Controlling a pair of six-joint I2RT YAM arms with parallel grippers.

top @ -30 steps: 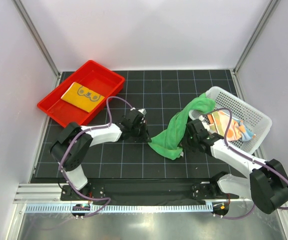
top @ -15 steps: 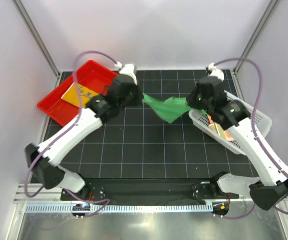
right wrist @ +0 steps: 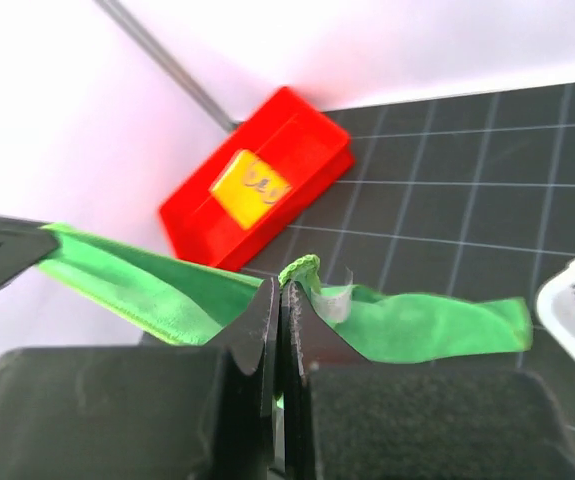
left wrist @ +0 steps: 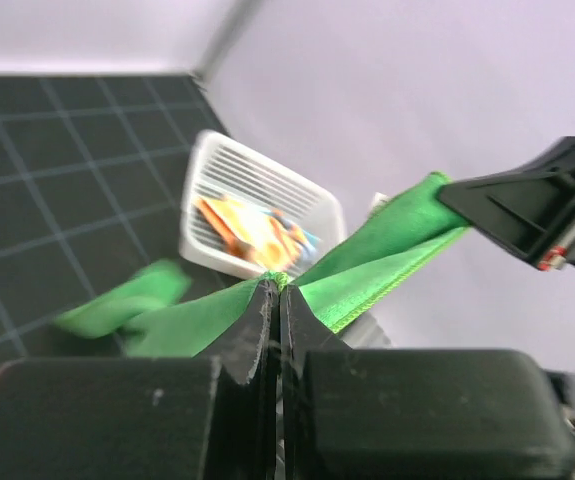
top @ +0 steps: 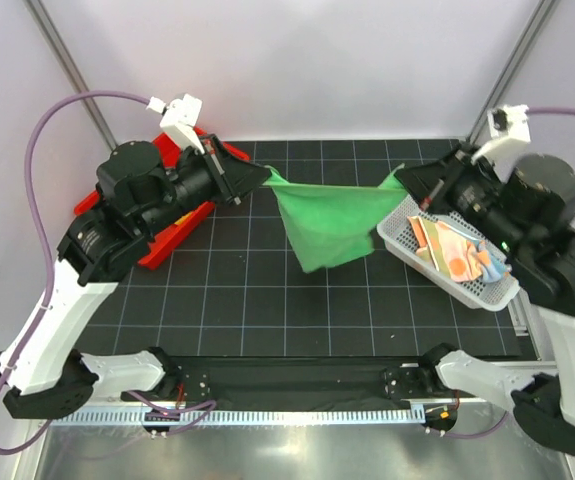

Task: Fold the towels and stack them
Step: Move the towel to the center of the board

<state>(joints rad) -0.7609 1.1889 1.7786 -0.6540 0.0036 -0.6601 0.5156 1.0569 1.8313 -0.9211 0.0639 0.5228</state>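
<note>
The green towel (top: 329, 222) hangs stretched in the air above the mat, held by two top corners. My left gripper (top: 264, 176) is shut on its left corner (left wrist: 279, 282). My right gripper (top: 399, 181) is shut on its right corner (right wrist: 302, 270). The striped, dotted towel (top: 454, 250) lies in the white basket (top: 497, 290), and shows in the left wrist view (left wrist: 252, 228). The yellow towel (right wrist: 251, 186) lies folded in the red tray (right wrist: 277, 140); in the top view my left arm hides it.
The red tray (top: 167, 240) sits at the back left, mostly under my left arm. The white basket stands at the right edge of the black grid mat (top: 267, 310). Enclosure walls and metal posts ring the mat.
Both arms have risen and moved apart, lifting the green towel off the mat. It went from a bunched heap to a taut, spread sheet hanging between the grippers.
</note>
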